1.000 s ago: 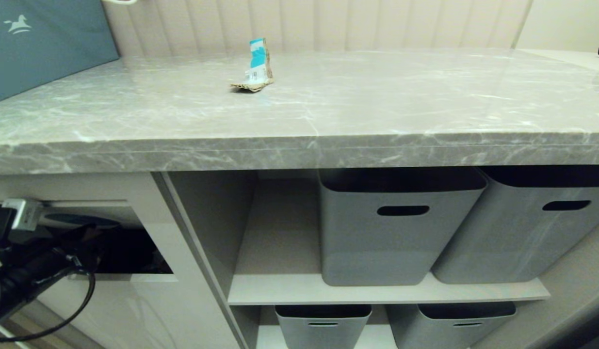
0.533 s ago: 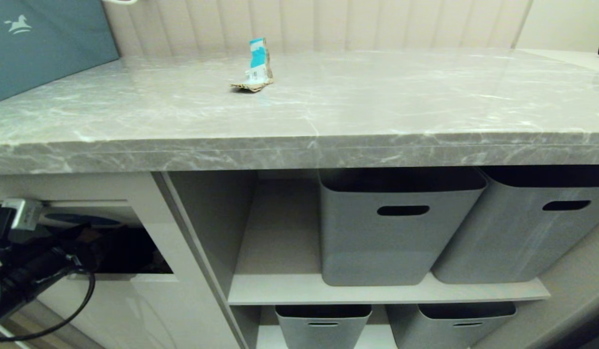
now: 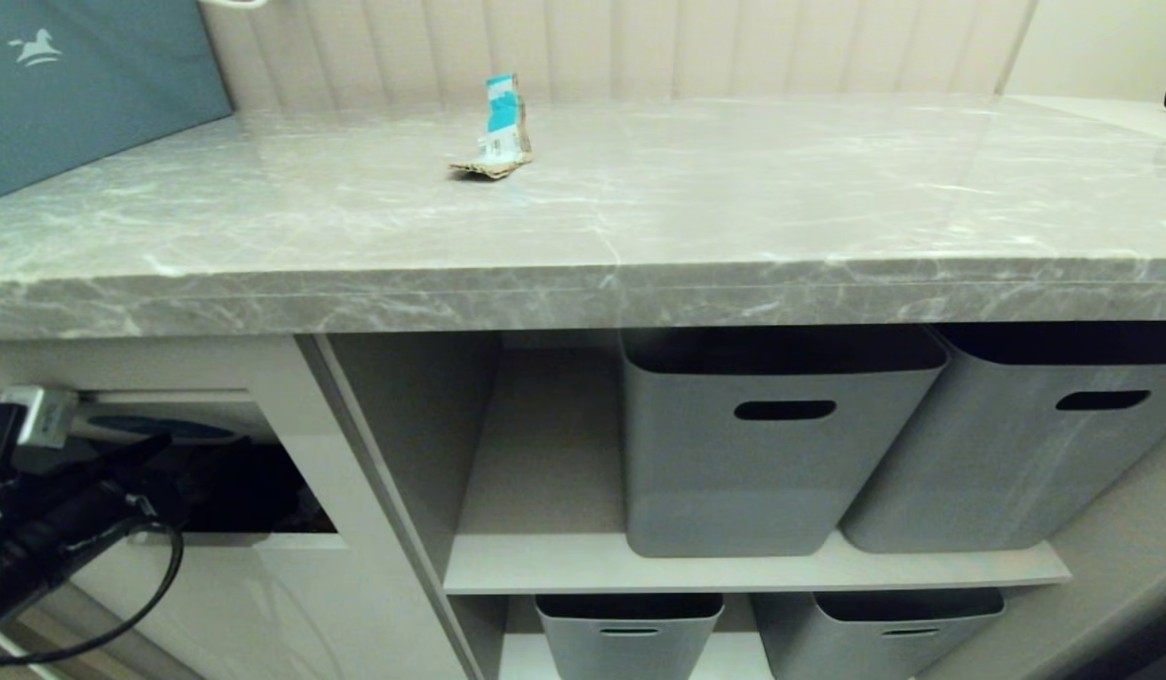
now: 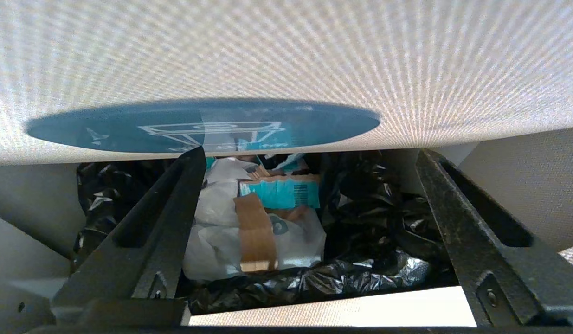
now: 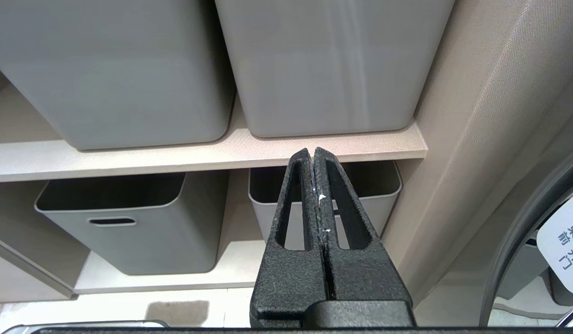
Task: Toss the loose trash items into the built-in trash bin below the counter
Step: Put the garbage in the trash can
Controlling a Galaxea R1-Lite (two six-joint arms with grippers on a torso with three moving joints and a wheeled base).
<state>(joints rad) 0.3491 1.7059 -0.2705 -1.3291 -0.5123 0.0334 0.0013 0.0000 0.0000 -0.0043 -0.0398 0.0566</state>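
Left arm: my left gripper (image 4: pixel 309 232) reaches into the built-in trash bin (image 3: pixel 290 576), lower left, jaws spread, empty.
Right arm: my right gripper (image 5: pixel 312 157) pressed closed, parked.
Trash: carton piece (image 3: pixel 498 132) on counter (image 3: pixel 639 217), upper centre.

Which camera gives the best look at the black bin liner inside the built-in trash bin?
The left wrist view: the crinkled black plastic bin liner fills the opening under the tilted flap, holding scraps. The head view shows only a dark opening. The right wrist view misses it.
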